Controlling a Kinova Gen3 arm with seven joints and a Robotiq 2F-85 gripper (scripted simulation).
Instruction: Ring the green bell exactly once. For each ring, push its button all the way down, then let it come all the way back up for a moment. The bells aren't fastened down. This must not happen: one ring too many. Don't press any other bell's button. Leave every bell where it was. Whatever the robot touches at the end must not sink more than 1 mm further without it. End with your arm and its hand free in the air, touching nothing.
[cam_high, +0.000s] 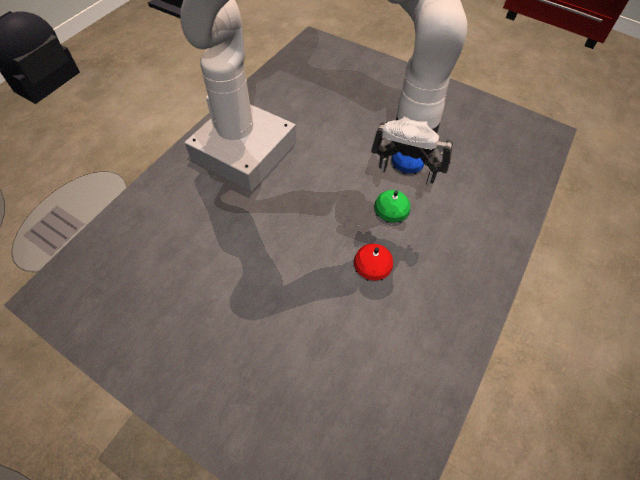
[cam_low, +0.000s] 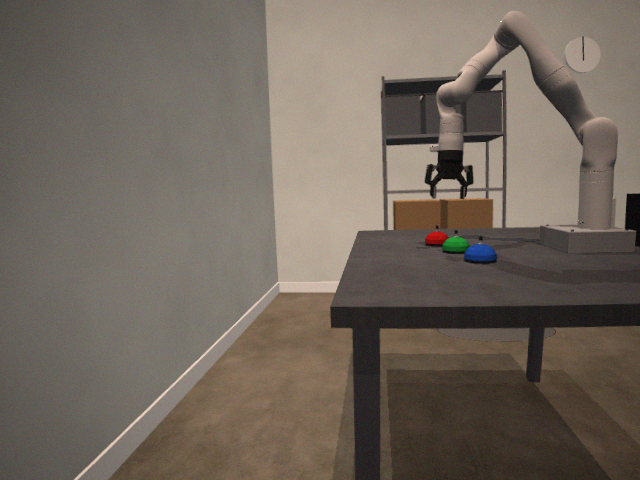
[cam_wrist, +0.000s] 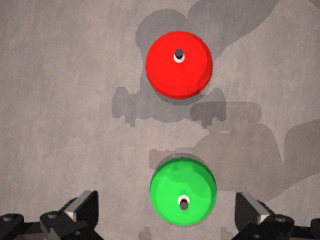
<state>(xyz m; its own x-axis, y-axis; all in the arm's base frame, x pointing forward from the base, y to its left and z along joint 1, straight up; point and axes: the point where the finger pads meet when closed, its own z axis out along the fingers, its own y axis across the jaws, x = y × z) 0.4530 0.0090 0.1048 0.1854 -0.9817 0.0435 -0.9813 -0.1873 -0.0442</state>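
Note:
Three dome bells stand in a row on the dark table: red (cam_high: 373, 261), green (cam_high: 392, 205) and blue (cam_high: 407, 162). Each has a small dark button on top. In the side view the green bell (cam_low: 455, 244) sits between the red bell (cam_low: 436, 237) and the blue bell (cam_low: 480, 253). My gripper (cam_low: 448, 193) is open and empty, pointing down, well above the bells. From above, the gripper (cam_high: 410, 170) partly covers the blue bell. In the wrist view the green bell (cam_wrist: 183, 191) lies between my fingers' spread, with the red bell (cam_wrist: 179, 64) beyond it.
The arm's base block (cam_high: 240, 146) sits on the table to the left of the bells. A metal shelf (cam_low: 443, 149) with cardboard boxes stands behind the table. The table's edges are far from the bells.

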